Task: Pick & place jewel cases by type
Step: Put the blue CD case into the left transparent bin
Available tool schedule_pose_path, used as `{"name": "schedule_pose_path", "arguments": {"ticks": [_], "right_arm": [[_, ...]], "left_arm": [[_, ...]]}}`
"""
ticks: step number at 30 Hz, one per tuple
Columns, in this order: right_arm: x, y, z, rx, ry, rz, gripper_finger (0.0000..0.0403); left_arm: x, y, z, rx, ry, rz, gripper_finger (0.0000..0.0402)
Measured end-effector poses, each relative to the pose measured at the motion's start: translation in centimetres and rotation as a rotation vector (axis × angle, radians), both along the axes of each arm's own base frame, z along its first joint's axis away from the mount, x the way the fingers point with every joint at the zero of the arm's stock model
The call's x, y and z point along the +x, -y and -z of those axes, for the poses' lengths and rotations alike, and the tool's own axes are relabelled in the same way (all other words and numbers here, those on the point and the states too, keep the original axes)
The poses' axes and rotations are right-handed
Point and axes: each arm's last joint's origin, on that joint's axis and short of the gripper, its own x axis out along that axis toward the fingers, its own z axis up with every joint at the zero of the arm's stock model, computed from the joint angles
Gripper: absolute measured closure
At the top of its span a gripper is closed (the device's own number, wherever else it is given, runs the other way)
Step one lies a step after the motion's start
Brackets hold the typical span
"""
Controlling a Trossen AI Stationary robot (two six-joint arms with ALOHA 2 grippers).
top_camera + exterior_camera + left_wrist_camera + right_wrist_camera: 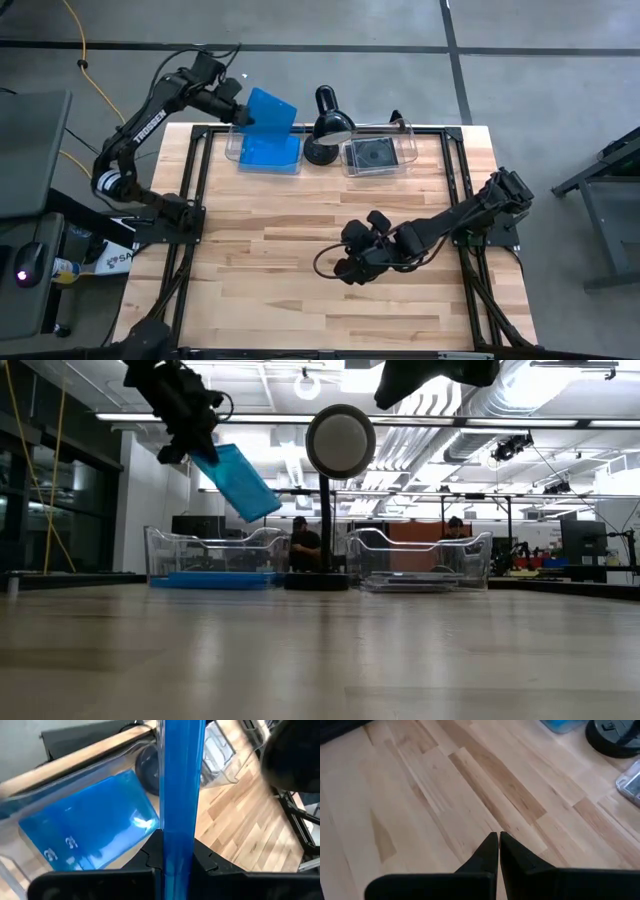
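Note:
My left gripper (pixel 243 112) is shut on a bright blue jewel case (pixel 270 110) and holds it in the air over the left clear bin (pixel 236 150) at the table's far edge. Another blue jewel case (pixel 90 837) lies flat on that bin's floor. The right clear bin (pixel 408 148) holds a dark jewel case (pixel 372 153) lying flat. Over the bare middle of the table, my right gripper (pixel 498 837) is shut, with nothing between its fingers. My left gripper pinches the blue case between its two fingers (pixel 205 862) at the case's near edge (pixel 177 851), one finger on each flat face. The fingers slant down from the table's far left. The case (pixel 238 482) is tilted, lifted clear above the bin.
A black desk lamp (pixel 328 125) stands between the two bins, its round head (pixel 340 440) high beside the held case. Black frame rails (pixel 195 190) run along the table's sides. Bare wood lies in front of the bins.

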Motion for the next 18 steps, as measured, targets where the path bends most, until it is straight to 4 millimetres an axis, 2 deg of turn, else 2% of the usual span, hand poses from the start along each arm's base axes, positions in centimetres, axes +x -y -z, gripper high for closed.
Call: {"name": "schedule_pose_path", "arguments": {"ticks": [10, 18], "right_arm": [[0.0, 0.0, -0.1, 0.011, 0.041, 0.061, 0.0403], [0.0, 0.1, -0.1, 0.007, 0.064, 0.1, 0.0403]], "left_arm": [[-2.2, -1.0, 2.1, -0.099, -0.054, -0.062, 0.0375], [-2.6, -0.8, 6.0, -0.169, -0.085, -0.049, 0.0375]]}}
